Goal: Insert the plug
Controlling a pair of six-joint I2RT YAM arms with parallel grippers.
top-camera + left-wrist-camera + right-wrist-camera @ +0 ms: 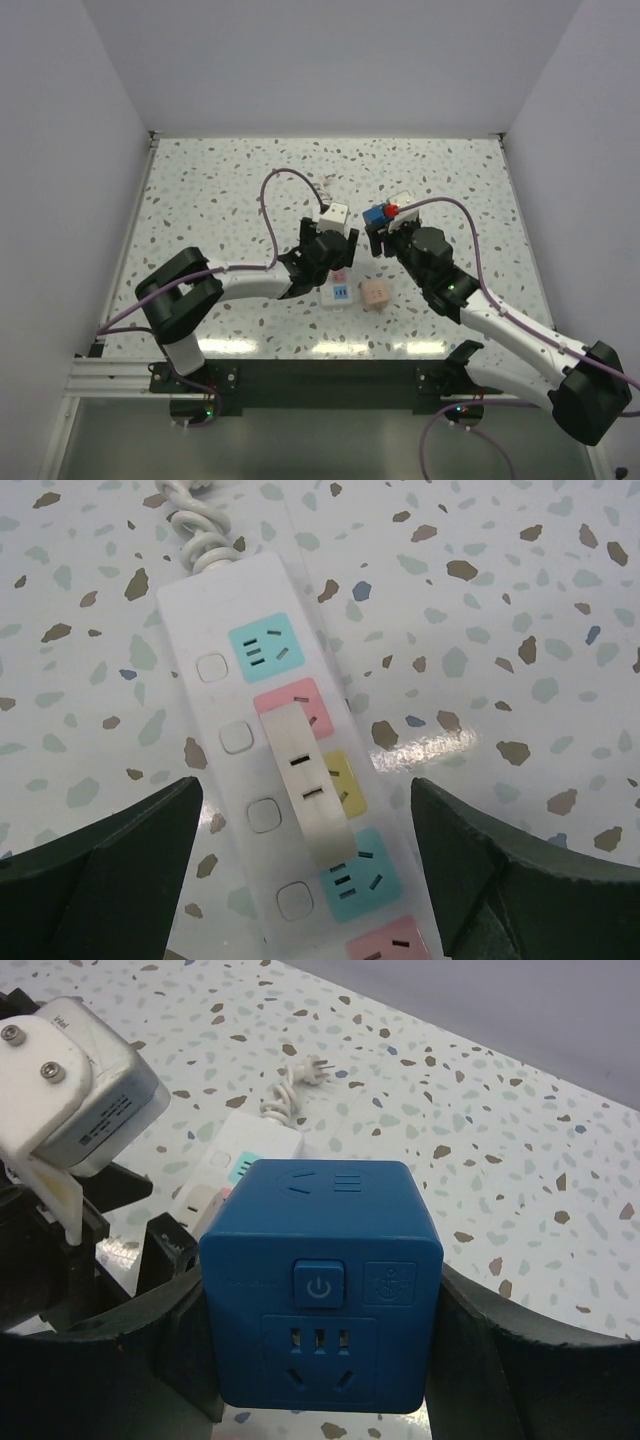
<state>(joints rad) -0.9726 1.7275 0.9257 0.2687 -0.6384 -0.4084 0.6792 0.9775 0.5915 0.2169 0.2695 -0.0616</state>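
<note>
My right gripper (322, 1332) is shut on a blue cube plug adapter (320, 1260) with a power button and sockets on its face, held above the table (377, 214). A white power strip (225, 695) with teal, pink and yellow sockets lies under my left gripper (305, 875). That gripper is open, its dark fingers (110, 880) standing on either side of the strip without touching it. A cream two-slot adapter (310, 780) sits on the strip over the pink and yellow sockets. In the top view the strip (338, 292) shows just below the left wrist.
A beige cube (375, 292) rests on the table right of the strip. The strip's coiled white cord and pronged plug (318, 1068) lie beyond it. The left arm's wrist camera (80, 1080) is close to the left of the blue cube. White walls enclose the speckled table (200, 190).
</note>
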